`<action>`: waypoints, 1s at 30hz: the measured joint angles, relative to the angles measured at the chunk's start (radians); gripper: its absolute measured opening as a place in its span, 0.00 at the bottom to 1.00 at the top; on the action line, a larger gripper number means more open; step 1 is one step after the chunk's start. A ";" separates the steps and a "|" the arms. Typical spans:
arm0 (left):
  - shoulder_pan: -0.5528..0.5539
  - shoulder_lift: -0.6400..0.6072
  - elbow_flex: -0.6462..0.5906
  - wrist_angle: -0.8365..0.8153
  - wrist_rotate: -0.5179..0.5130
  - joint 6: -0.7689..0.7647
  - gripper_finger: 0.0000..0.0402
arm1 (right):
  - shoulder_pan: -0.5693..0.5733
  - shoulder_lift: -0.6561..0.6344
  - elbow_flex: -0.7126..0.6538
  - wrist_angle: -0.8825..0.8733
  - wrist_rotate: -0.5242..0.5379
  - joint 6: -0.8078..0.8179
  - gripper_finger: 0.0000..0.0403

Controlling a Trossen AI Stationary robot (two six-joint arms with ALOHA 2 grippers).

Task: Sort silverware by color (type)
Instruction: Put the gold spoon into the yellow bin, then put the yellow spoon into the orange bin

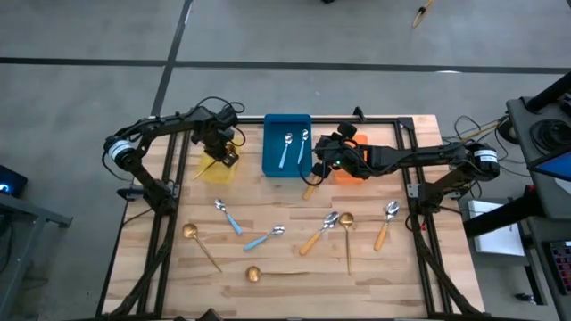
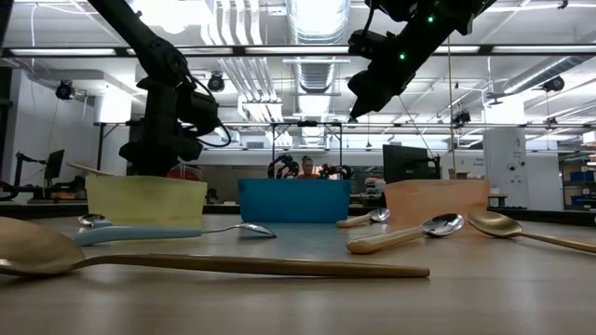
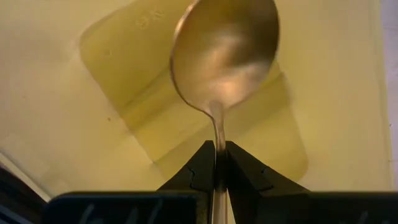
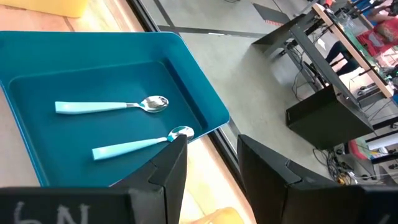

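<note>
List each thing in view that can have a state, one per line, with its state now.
Left gripper: shut on a gold spoon over the yellow bin.
Right gripper: open, empty, between the blue bin and the orange bin.
Blue bin: holds two blue-handled spoons.
Yellow bin: looks empty.
Other spoons: lying loose on the table, unsorted.
</note>
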State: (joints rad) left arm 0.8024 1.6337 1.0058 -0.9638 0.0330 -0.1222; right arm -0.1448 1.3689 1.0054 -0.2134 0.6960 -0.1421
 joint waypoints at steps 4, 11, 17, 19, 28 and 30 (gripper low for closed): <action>0.000 -0.001 0.000 0.000 -0.003 0.000 0.08 | 0.000 0.000 0.000 0.000 0.000 0.000 0.33; 0.000 -0.002 0.000 0.000 -0.024 0.000 0.16 | 0.000 0.000 0.000 0.000 0.000 0.000 0.33; -0.001 -0.005 0.024 -0.022 -0.024 0.002 0.18 | 0.000 0.000 0.000 0.000 0.000 0.000 0.33; -0.001 -0.006 0.038 -0.038 -0.025 0.008 0.18 | 0.000 0.000 0.000 0.000 0.000 0.000 0.33; -0.004 -0.065 0.104 -0.065 -0.026 0.030 0.18 | 0.000 0.000 0.000 0.000 0.000 0.000 0.33; -0.014 -0.096 0.108 -0.056 -0.027 0.015 0.18 | 0.000 0.000 0.000 0.000 0.000 0.002 0.33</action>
State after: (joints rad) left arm 0.7886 1.5374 1.1137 -1.0197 0.0055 -0.1069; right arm -0.1448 1.3689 1.0050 -0.2131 0.6964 -0.1402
